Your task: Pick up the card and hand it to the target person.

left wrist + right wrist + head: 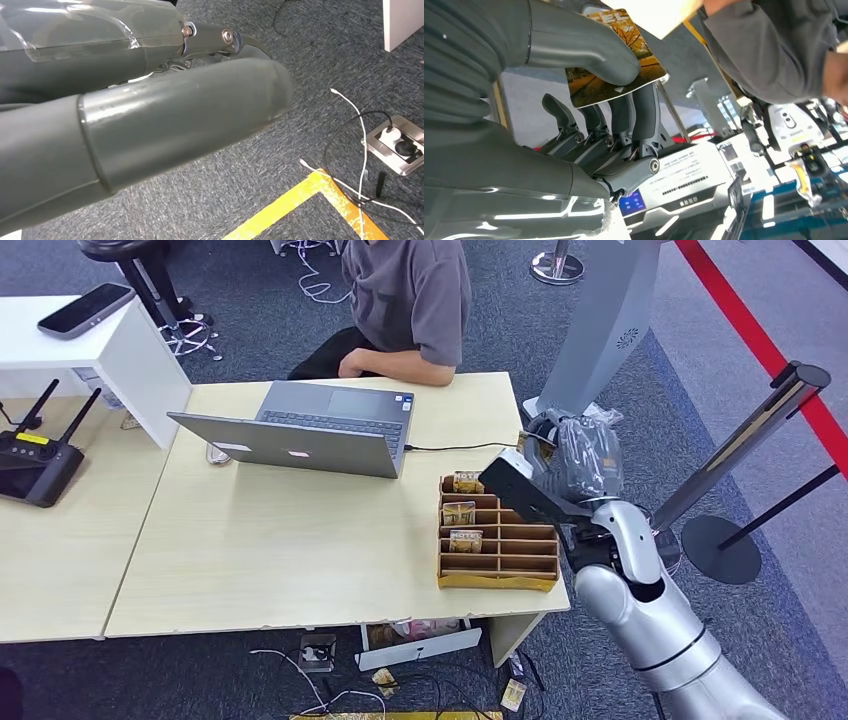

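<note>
A: Counting first: how many cards?

B: Four that I can make out. Three cards (462, 511) stand in the left column of the wooden card rack (520, 568), which sits at the right end of the desk (260, 570), close to its front right corner. The fourth, the held card (616, 65), is in the right hand (589, 100).

A: How does that hand grip it?

B: In the right wrist view the thick thumb (584, 50) presses on the printed face, an autumn-leaf picture, and the dark fingers (644, 112) back it from the other side. So the hand is closed around the card, pinching it.

A: Where is it over the desk?

B: In the head view the right hand (580, 455) is raised beside the desk's right edge, just behind the rack. The card itself is hard to pick out there.

A: And the left hand?

B: The left wrist view has the left hand (165, 115) close up over grey carpet, with one yellow floor marking (285, 205) and one floor socket box (397, 142) with cables. It is open.

A: Anything else on the desk?

B: One open laptop (310, 430) near the back edge, with one person (405, 305) in a grey shirt seated behind it. On the adjoining desk to the left lies one black controller (35, 465) with two antennas.
</note>
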You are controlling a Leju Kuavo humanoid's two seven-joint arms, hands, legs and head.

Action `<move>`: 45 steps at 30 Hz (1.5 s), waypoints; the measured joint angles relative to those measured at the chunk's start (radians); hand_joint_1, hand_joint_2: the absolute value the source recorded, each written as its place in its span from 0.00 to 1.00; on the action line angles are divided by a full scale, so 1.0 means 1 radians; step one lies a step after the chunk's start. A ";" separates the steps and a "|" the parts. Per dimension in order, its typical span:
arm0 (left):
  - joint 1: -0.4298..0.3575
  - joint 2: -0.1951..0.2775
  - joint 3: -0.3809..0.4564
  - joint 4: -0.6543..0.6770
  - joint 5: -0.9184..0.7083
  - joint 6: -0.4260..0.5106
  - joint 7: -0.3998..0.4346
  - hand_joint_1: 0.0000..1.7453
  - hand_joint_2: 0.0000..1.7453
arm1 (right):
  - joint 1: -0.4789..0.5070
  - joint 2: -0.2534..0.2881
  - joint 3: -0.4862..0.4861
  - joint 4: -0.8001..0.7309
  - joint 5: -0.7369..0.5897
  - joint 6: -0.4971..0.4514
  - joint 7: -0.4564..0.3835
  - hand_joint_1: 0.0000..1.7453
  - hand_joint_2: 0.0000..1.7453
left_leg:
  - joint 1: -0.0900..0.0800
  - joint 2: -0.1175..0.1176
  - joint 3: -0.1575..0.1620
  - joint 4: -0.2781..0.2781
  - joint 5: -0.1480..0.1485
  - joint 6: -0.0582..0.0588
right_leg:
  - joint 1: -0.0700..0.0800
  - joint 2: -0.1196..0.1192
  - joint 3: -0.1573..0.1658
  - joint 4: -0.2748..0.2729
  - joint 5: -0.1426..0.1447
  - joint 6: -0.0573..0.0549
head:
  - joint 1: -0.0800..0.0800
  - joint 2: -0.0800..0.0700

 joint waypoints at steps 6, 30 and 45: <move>0.000 -0.002 -0.001 0.000 -0.011 -0.001 -0.005 0.00 0.00 | -0.066 0.012 0.000 0.022 -0.013 -0.011 -0.027 0.84 1.00 | 0.000 0.000 0.000 0.000 0.000 0.000 | 0.000 0.000 0.000 0.000 0.000 0.000 | 0.000 0.000; -0.002 -0.013 -0.027 0.000 -0.055 -0.001 -0.004 0.00 0.00 | -0.284 0.165 0.046 0.663 -0.021 -0.116 -0.185 0.83 1.00 | 0.000 -0.001 -0.001 0.000 0.000 0.000 | 0.000 0.000 0.000 0.000 0.000 0.000 | 0.000 0.000; -0.002 -0.014 -0.031 0.000 -0.057 0.004 -0.007 0.00 0.00 | -0.307 0.194 0.049 0.758 -0.060 -0.155 -0.202 0.24 1.00 | 0.000 -0.001 -0.001 0.000 0.000 0.000 | 0.000 0.000 0.000 0.000 0.000 0.000 | 0.000 0.000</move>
